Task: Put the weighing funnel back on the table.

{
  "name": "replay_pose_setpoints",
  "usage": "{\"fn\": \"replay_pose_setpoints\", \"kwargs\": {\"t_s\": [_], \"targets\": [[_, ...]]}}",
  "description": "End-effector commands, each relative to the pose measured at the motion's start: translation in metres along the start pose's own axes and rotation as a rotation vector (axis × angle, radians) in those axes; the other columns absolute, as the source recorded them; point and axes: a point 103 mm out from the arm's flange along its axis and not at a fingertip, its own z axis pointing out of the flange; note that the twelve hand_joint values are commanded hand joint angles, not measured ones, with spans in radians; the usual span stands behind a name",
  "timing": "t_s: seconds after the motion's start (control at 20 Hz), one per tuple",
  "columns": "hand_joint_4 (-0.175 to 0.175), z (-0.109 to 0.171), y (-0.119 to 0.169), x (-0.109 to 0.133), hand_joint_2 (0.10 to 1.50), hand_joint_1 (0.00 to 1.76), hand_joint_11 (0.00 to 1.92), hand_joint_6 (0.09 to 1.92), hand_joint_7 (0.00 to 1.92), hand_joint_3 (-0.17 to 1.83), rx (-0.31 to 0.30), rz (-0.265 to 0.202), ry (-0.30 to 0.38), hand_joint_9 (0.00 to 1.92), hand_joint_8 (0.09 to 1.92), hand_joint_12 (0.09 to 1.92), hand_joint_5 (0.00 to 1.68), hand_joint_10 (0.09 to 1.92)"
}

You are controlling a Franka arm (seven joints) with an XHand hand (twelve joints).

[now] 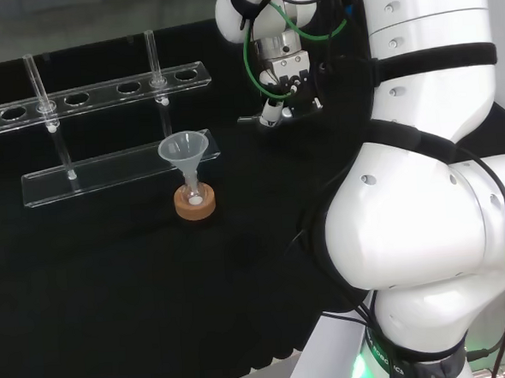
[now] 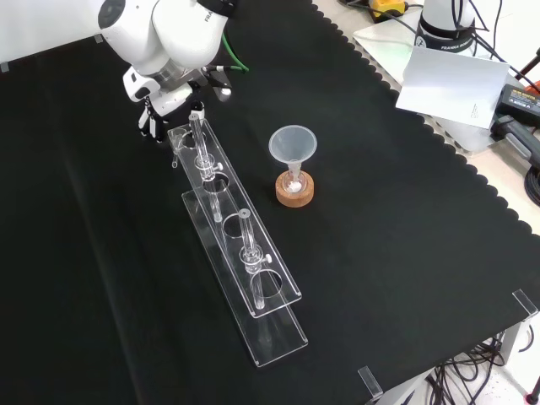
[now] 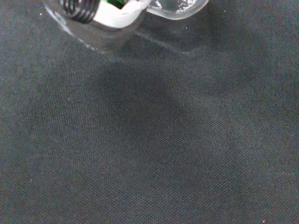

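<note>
In the head view the hand [image 1: 285, 84] hangs low over the black cloth [image 1: 112, 283], to the right of the rack, its fingers curled round a small clear piece, the weighing funnel [image 1: 252, 119], whose thin end sticks out to the left. In the wrist view the weighing funnel [image 3: 180, 7] lies against a white part of the hand [image 3: 117, 16], a little above the cloth [image 3: 149, 140]. From the front, the hand [image 2: 156, 114] is just beyond the far end of the rack. Whether the piece touches the cloth I cannot tell.
A clear test-tube rack [image 2: 245, 270] with two upright tubes [image 1: 153, 58] stands beside the hand. The big funnel [image 1: 182, 150] stands in a small flask on a cork ring [image 1: 195, 205], near the rack. The arm's white links [image 1: 424, 187] cover the head view's right.
</note>
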Motion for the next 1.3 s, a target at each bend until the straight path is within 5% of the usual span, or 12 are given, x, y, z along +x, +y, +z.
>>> {"fn": "replay_pose_setpoints", "kwargs": {"t_s": [0.05, 0.3, 0.7, 1.05, 1.3], "targets": [[0.023, 0.002, 0.000, 0.000, 0.91, 0.99, 0.92, 0.56, 0.47, 0.01, 0.016, 0.002, -0.006, 0.99, 0.69, 0.94, 0.92, 0.18], [0.019, 0.004, 0.002, 0.000, 0.91, 0.99, 0.91, 0.57, 0.46, 0.01, 0.039, 0.003, -0.006, 0.98, 0.69, 0.96, 0.88, 0.18], [-0.017, 0.005, 0.006, 0.001, 0.89, 0.95, 0.76, 0.53, 0.32, 0.05, 0.102, -0.006, 0.000, 0.83, 0.69, 1.06, 0.46, 0.25], [-0.017, -0.017, -0.009, -0.002, 0.71, 0.83, 0.53, 0.15, 0.17, 0.34, 0.041, -0.035, 0.049, 0.55, 0.68, 1.21, 0.35, 0.57], [-0.016, -0.037, -0.030, -0.003, 0.66, 0.77, 0.49, 0.10, 0.19, 0.42, 0.014, -0.036, 0.051, 0.52, 0.69, 1.24, 0.36, 0.61]]}}
